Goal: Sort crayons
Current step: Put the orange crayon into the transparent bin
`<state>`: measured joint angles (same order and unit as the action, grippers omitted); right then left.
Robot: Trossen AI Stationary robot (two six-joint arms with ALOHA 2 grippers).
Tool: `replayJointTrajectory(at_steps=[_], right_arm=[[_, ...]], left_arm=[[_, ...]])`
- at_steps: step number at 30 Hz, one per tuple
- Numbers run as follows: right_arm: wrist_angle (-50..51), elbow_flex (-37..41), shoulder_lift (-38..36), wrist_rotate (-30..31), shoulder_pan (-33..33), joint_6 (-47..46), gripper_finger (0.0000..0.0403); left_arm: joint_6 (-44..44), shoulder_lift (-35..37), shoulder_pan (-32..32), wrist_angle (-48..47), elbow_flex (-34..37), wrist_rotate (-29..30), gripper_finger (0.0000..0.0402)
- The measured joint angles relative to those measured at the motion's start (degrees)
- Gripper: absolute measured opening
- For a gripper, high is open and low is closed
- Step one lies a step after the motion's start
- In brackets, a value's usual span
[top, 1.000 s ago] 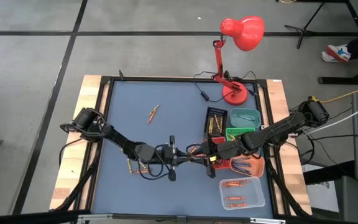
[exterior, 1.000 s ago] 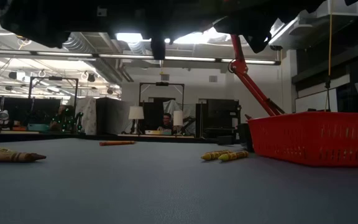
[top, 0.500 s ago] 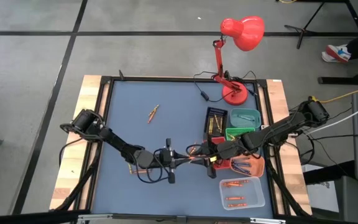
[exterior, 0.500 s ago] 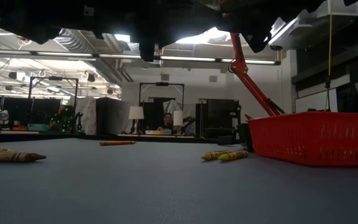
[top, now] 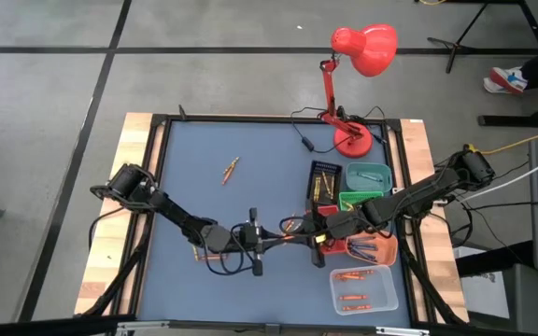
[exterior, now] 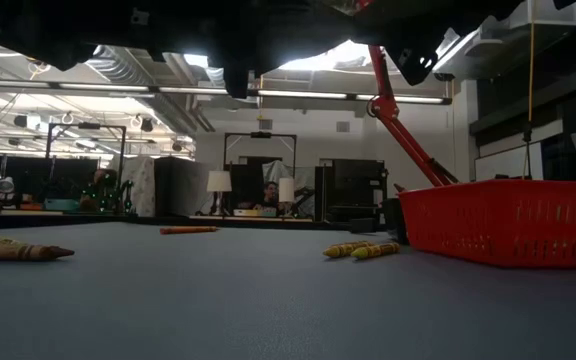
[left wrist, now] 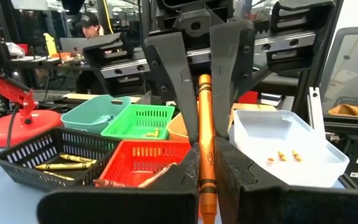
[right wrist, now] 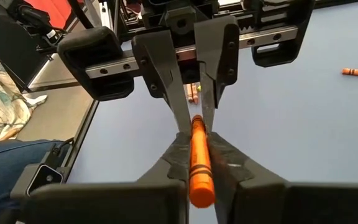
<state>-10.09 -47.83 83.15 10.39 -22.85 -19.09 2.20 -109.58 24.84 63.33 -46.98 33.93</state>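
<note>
Since a second ago the left arm has slid a little to the left and the right gripper's fingers have come together, so both grippers now meet over the middle of the blue table with one orange crayon between them. The left gripper pinches one end of this crayon, and the right gripper, facing it nose to nose, is pressed onto the other end; in each wrist view the crayon stands clamped between that arm's own dark fingers and reaches into the opposite fingers.

Just right of the meeting point sits a cluster of small trays: a black tray with yellow crayons, a teal tray far right, a green tray, a red tray and an orange tray behind the right arm. A clear white tray nearest the front edge holds a few orange crayons.

Loose crayons lie alone on the far left part of the table. A red desk lamp stands at the far right corner. In the low view, two yellow crayons lie on the table beside the red tray, and a person sits at a desk in the room beyond.
</note>
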Motion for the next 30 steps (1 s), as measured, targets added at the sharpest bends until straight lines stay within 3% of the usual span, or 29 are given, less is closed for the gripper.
replayJointTrajectory(at_steps=[8,15,21,26,30], right_arm=[[0.07,0.0,0.0,0.0,0.0,-0.08,0.0025],[0.83,0.0,-0.02,-1.78,0.0,-0.13,0.0019],[6.03,0.04,-2.48,-8.19,0.02,-2.5,0.0023],[17.22,0.04,-7.62,-13.74,-0.04,-10.97,0.0021],[25.18,0.04,-11.01,-21.54,-0.02,-19.76,0.0023]], left_arm=[[0.08,0.0,-0.02,0.02,0.04,-0.65,0.0012],[0.72,0.0,-0.07,-0.09,0.04,-1.93,0.0061],[0.83,0.0,0.5,-0.47,-0.02,-2.08,0.0094],[0.83,0.0,1.48,-2.3,-0.02,-2.09,0.0098],[0.82,0.0,1.75,-3.37,-0.02,-2.08,0.0098]])
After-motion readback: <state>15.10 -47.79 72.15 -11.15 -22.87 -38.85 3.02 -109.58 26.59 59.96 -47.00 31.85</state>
